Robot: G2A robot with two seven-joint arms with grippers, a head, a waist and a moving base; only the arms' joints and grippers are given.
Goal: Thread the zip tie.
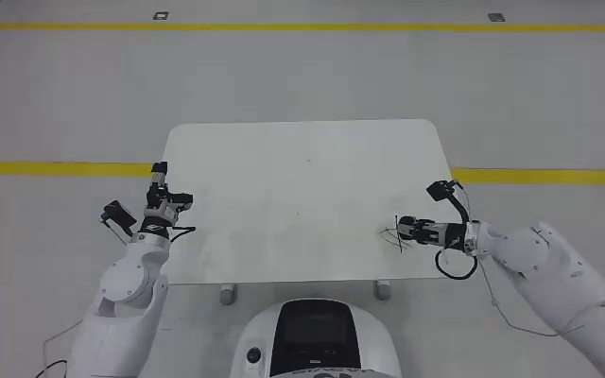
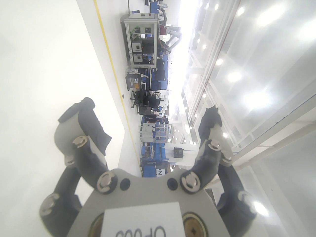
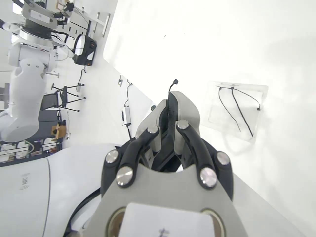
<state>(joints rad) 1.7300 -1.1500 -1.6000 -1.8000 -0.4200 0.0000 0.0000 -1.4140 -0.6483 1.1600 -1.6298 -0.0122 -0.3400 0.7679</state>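
Note:
My right gripper (image 3: 170,97) is shut on a black zip tie (image 3: 174,83), whose small square head pokes out past the fingertips. It hovers over the white table (image 1: 302,198) near the right front corner. Beside it a clear flat tray (image 3: 262,88) holds more black zip ties (image 3: 243,118), lying loose. In the top view the right gripper (image 1: 403,228) sits right at those ties (image 1: 391,238). My left gripper (image 2: 148,109) is open with nothing between its fingers, held at the table's left edge (image 1: 158,173).
The table's middle and far side are bare white surface. The table's front edge runs close to the right gripper. Beyond the table lies grey floor with yellow lines (image 1: 302,26).

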